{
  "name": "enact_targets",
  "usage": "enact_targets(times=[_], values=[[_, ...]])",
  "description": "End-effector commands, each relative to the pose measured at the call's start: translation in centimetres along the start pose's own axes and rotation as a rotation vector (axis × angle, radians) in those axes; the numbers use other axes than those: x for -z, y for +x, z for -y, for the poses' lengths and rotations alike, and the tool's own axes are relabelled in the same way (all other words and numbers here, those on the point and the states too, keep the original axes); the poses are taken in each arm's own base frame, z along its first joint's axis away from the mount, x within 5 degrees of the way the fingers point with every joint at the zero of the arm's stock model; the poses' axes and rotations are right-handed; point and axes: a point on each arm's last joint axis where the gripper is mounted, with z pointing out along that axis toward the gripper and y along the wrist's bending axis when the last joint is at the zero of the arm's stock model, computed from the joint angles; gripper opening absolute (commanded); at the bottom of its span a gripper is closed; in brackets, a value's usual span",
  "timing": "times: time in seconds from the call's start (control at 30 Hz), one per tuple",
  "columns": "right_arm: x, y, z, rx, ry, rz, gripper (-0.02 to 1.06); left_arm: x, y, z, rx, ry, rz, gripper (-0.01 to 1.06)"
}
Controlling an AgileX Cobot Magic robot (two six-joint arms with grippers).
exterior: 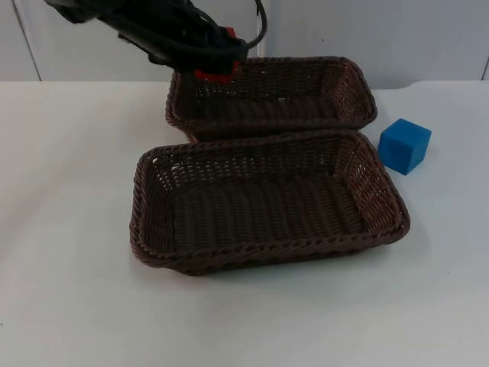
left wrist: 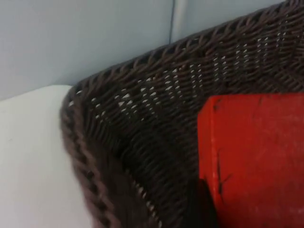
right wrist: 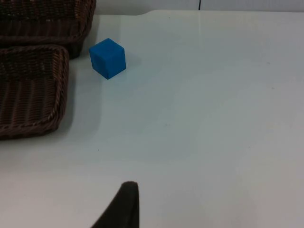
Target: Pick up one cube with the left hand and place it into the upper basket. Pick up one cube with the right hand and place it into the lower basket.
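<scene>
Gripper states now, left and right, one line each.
Left gripper: shut on the red cube, over the upper basket.
Right gripper: open; waits off the blue cube.

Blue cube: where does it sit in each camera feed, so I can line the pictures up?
Top view: the blue cube stands on the white table, right of the gap between the upper basket and the lower basket.
Left wrist view: not in it; a red cube hangs over the upper basket's corner.
Right wrist view: the blue cube stands on the table beside both baskets.
Shared landmark: the upper basket.
</scene>
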Motion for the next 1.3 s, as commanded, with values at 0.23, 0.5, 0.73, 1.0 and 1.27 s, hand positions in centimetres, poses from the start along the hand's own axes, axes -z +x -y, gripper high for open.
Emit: enact_targets(times=[0.23, 0.5, 0.73, 1.0, 1.27], values=[[0.0, 0.0, 0.0, 0.006, 0.002, 0.010, 1.05, -4.8, 1.0, 1.1, -0.019, 0.035, -0.011, 0.00], [0.0, 0.0, 0.0, 0.006, 0.002, 0.010, 1.05, -5.8, 1.8, 1.0, -0.007, 0.039, -0.026, 0.25], [0.0, 0.0, 0.0, 0.006, 0.002, 0.010, 1.05, -5.7, 1.7, 1.2, 0.046, 0.055, -0.023, 0.74], [0.0, 0.0, 0.0, 0.006, 0.002, 0.010, 1.05, -2.9, -0.9, 1.9, 0.042, 0.100, -0.013, 0.83], [0.0, 0.0, 0.0, 0.006, 0.002, 0.010, 1.05, 4.9, -6.3, 3.3, -0.042, 0.175, 0.010, 0.83]])
